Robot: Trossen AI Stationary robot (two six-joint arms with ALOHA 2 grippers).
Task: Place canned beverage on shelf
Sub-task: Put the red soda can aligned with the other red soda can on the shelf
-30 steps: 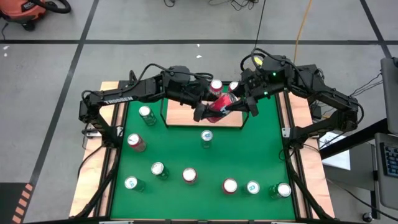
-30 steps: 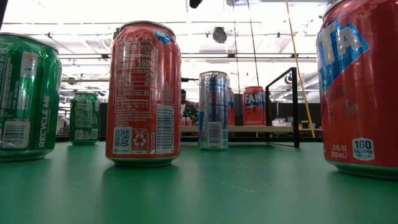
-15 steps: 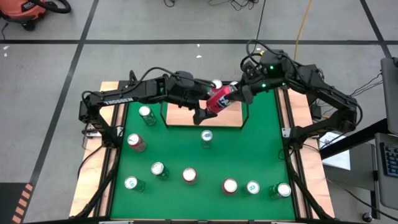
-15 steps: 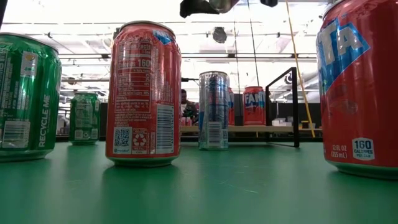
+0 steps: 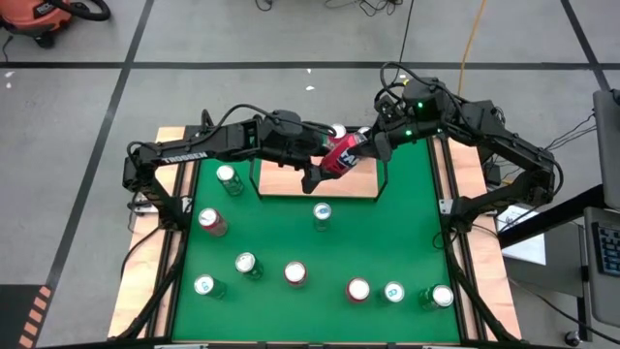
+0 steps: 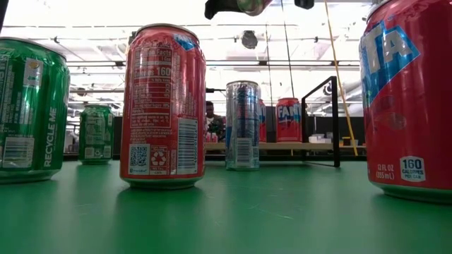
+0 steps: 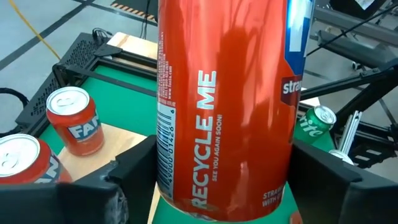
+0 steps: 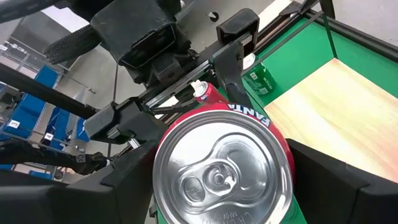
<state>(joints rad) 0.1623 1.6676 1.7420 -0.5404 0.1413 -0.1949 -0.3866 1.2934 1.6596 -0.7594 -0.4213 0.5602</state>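
- Red can (image 5: 340, 155) is held in the air above the far right part of the shelf (image 5: 281, 184), tilted, with both grippers on it.
- Right gripper (image 5: 372, 147) is clamped on the can's top end; the right wrist view looks straight onto the silver lid (image 8: 222, 168), with a dark finger (image 8: 339, 186) on either side of it.
- Left gripper (image 5: 315, 170) reaches in from the left and brackets the can's lower body; in the left wrist view its fingers (image 7: 134, 171) sit just beside the can wall (image 7: 224, 106) on both sides, but I cannot tell whether they press on it.
- Shelf stands at the far middle of the green table (image 5: 387, 242), a light-wood board with a thin black rail (image 5: 256, 174).
- Two red cans already stand on the shelf's far edge, one (image 5: 337, 131) just behind the held can and one (image 5: 363, 134) beside it on the right.
- Blue-and-silver can (image 5: 322, 213) stands on the table just near of the shelf.
- Green can (image 5: 229, 177) stands left of the shelf.
- Other red and green cans are spread across the near half of the table, all upright.
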